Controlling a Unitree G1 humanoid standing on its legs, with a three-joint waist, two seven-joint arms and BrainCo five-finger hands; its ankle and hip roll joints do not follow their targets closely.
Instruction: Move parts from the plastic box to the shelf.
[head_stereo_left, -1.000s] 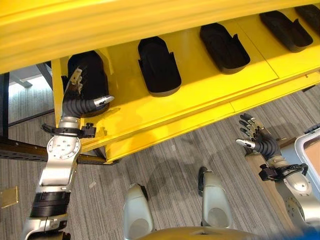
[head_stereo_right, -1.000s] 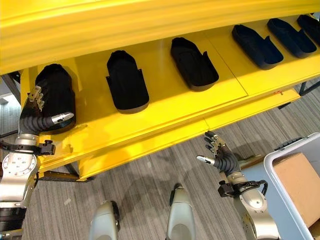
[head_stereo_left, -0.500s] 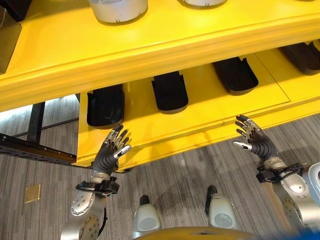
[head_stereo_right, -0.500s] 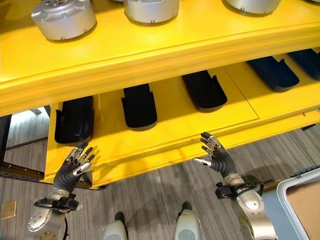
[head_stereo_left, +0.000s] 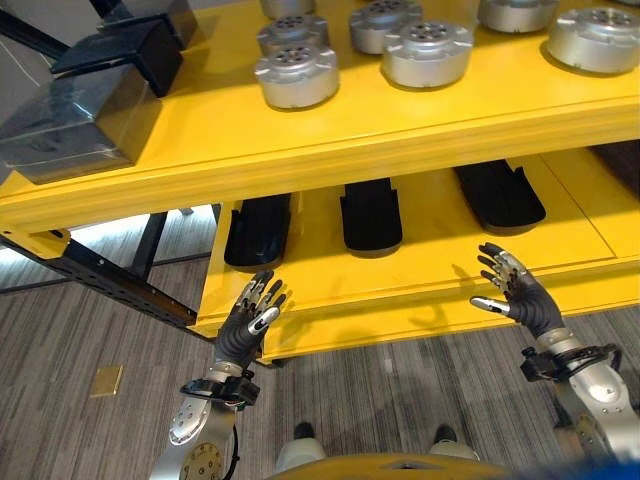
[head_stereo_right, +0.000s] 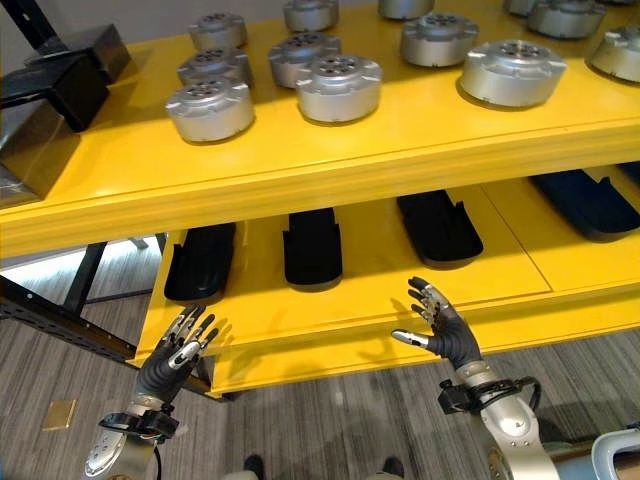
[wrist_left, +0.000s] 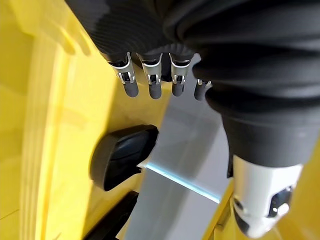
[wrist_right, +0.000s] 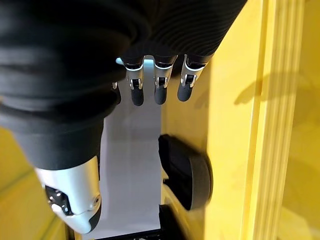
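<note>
Both the left hand (head_stereo_left: 250, 315) and the right hand (head_stereo_left: 515, 298) hang spread and empty before the yellow metal shelf's (head_stereo_left: 400, 300) lower front edge, presumably between trips, with moulded black plastic parts (head_stereo_left: 371, 212) already lined along it.

Left robot hand (head_stereo_left: 243, 328) raised, fingers spread and empty, right robot hand (head_stereo_left: 522, 300) likewise, palms inward
</note>
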